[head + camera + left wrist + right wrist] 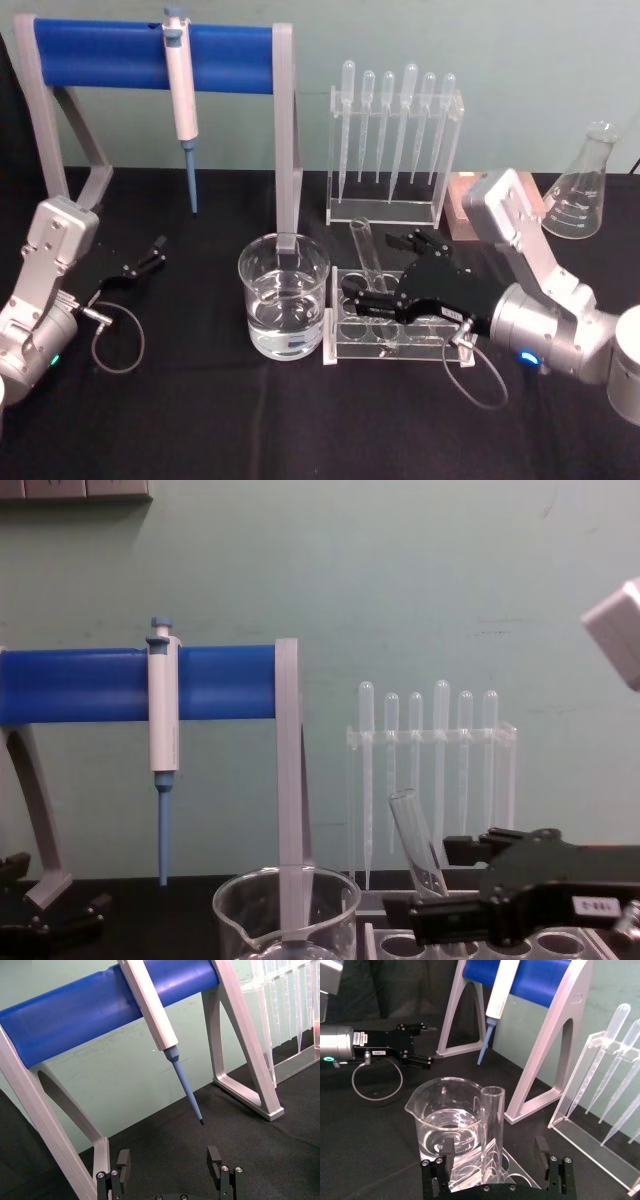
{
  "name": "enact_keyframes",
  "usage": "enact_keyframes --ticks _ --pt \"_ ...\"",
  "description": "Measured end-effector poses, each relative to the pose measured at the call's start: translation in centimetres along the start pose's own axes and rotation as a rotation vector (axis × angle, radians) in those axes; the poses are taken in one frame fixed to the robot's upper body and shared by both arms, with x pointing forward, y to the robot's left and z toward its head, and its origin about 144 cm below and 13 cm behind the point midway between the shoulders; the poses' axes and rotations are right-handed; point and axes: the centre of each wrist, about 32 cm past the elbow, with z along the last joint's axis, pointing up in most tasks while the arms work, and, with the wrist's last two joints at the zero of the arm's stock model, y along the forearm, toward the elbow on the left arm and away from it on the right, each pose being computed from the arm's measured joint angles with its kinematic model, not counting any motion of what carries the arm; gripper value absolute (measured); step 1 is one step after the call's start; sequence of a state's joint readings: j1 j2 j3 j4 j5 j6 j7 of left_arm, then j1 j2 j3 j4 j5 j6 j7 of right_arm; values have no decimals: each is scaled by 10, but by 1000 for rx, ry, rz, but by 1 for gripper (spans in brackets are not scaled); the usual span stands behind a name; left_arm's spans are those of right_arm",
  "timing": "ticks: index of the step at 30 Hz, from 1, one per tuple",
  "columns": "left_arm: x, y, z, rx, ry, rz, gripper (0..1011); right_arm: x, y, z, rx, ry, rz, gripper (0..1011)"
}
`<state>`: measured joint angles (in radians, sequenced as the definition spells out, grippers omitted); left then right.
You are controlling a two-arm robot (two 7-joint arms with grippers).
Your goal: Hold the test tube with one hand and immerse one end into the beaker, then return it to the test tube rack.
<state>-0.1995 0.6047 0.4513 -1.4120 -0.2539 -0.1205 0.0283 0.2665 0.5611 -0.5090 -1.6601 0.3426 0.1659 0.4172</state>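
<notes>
Black cloth covers the table [200, 420], and nearest us on the right side the right pincer [494, 1146] reaches in low over the clear plastic rack [340, 350]. Its jaws stand open, one on each side of the test tube [368, 257], with a gap between the glass and each finger, so nothing is gripped.

The tube stands in the second hole from the rack's left end, just beside the beaker [284, 300] but not touching it. The beaker is partly filled with clear liquid.

We judge that the main work is yet to be done: close on the tube, lift it, dip one end and put it back (the same layout would also fit a tube just set down, and we cannot tell which).

The tube's long axis is near upright but leaning. Its open flared rim is up and tipped toward the beaker side, and its rounded end is down in the rack.

Farther left, the left pincer [148, 258] hangs low over the cloth, jaws apart and empty, well apart from the glassware.

At the back stand a row of pipettes [395, 130], a blue stand [100, 55] carrying a pipettor [183, 100], and a flask [580, 190]
</notes>
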Motion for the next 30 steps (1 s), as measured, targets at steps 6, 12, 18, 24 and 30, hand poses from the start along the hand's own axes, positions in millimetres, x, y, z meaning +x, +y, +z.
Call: enact_keyframes --ticks 6,12,18,24,30 --pt "0 0 0 0 0 0 1000 11 9 10 -31 26 32 954" --pt "0 0 0 0 0 0 1000 14 11 16 -47 25 42 817" --pt "0 0 0 0 0 0 1000 14 11 17 -53 17 47 609" --pt "0 0 0 0 0 0 1000 14 11 17 -55 11 49 448" --pt "0 0 0 0 0 0 1000 13 10 17 -53 13 48 236"
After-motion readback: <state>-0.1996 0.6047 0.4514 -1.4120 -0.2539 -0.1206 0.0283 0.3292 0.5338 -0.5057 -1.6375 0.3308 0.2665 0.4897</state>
